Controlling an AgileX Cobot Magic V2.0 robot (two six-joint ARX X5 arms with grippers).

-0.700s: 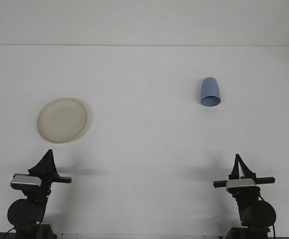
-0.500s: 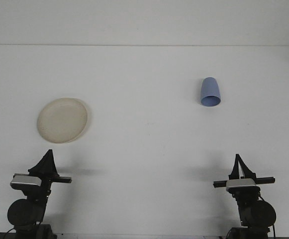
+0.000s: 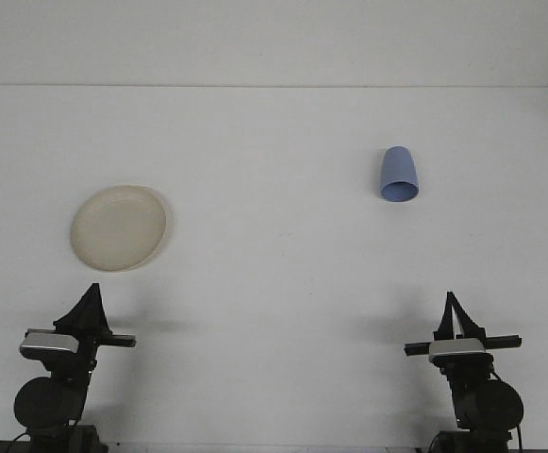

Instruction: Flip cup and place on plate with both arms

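A light blue cup [image 3: 398,176] sits on the white table at the right, its wide rim nearer to me and its narrow closed end farther away; it lies on its side. A cream round plate [image 3: 119,227] lies at the left with nothing on it. My left gripper [image 3: 91,289] rests at the bottom left, just in front of the plate, its fingers meeting in a point. At the bottom right, my right gripper [image 3: 451,297] is also shut and holds nothing, well short of the cup.
The white table [image 3: 274,274] runs back to a far edge where a pale wall begins. Both arm bases stand at the near edge.
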